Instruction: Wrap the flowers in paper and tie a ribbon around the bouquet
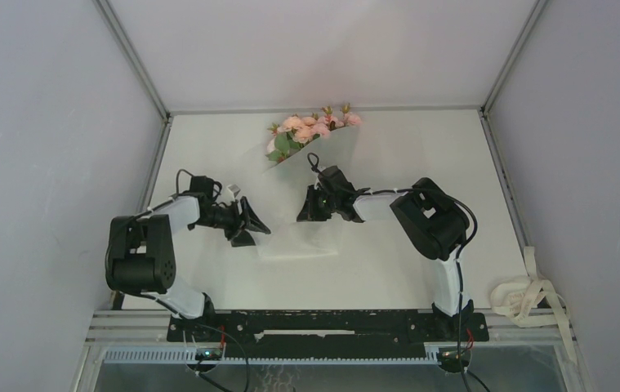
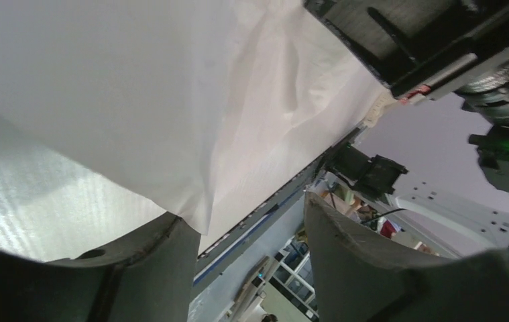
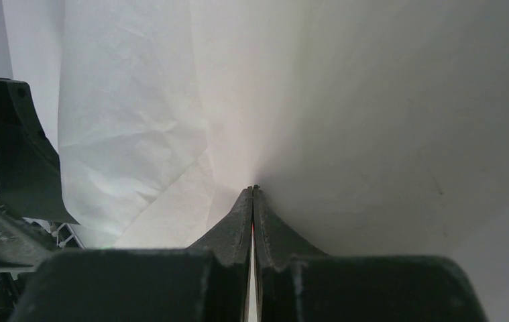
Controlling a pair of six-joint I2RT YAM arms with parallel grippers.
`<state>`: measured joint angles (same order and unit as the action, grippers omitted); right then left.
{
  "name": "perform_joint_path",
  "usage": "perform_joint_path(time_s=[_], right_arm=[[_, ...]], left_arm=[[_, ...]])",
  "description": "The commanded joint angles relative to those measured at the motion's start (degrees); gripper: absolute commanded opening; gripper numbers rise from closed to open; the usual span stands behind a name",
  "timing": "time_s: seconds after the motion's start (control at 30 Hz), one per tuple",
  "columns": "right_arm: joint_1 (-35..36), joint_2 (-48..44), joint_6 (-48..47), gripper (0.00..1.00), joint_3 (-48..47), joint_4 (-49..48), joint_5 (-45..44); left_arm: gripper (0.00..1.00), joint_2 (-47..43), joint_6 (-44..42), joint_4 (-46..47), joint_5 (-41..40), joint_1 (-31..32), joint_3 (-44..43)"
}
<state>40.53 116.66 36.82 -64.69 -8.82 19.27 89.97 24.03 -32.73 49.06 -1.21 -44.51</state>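
The flowers, pink roses with green leaves, lie at the back of the table. The creased white paper is folded over their stems and runs down toward the arms. My right gripper sits over the middle of the paper; its jaws are shut, pinching a fold of the paper. My left gripper stands open at the sheet's lower left. There an edge of the paper rests against its left finger, with an empty gap between the jaws. The cream ribbon lies loose at the table's right front corner.
White walls with metal corner posts close in the table on three sides. A black rail carrying both arm bases runs along the near edge. The right arm's dark body hangs close to the right of the left gripper.
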Motion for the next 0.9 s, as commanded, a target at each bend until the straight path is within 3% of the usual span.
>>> perform_joint_path(time_s=[0.0,0.2,0.4,0.5,0.73,0.87], right_arm=[[0.7,-1.9,-0.8,0.08,-0.1,5.0,-2.1],[0.7,-2.4,-1.4,0.08,-0.2,5.0,-2.4],[0.8,-1.8,-1.1,0.08,-0.1,5.0,-1.9],[0.9,-1.3,-1.1,0.08,-0.1,5.3,-1.9],[1.0,-0.7,0.6,0.07,-0.1,4.3,-1.7],[0.7,-1.1,2.9,0.07,1.4,1.9,-0.8]], left_arm=[[0.60,0.4,1.1,4.7,-3.9,0.5,2.3],[0.69,3.4,-1.2,6.2,-10.0,0.2,0.4],[0.64,5.4,0.1,13.1,-13.0,-2.4,3.3],[0.52,5.7,0.0,12.9,-11.2,-2.5,2.4],[0.02,-0.7,-1.9,11.5,-11.9,-2.2,1.1],[0.00,-5.5,-4.5,9.0,-13.8,0.2,-0.7]])
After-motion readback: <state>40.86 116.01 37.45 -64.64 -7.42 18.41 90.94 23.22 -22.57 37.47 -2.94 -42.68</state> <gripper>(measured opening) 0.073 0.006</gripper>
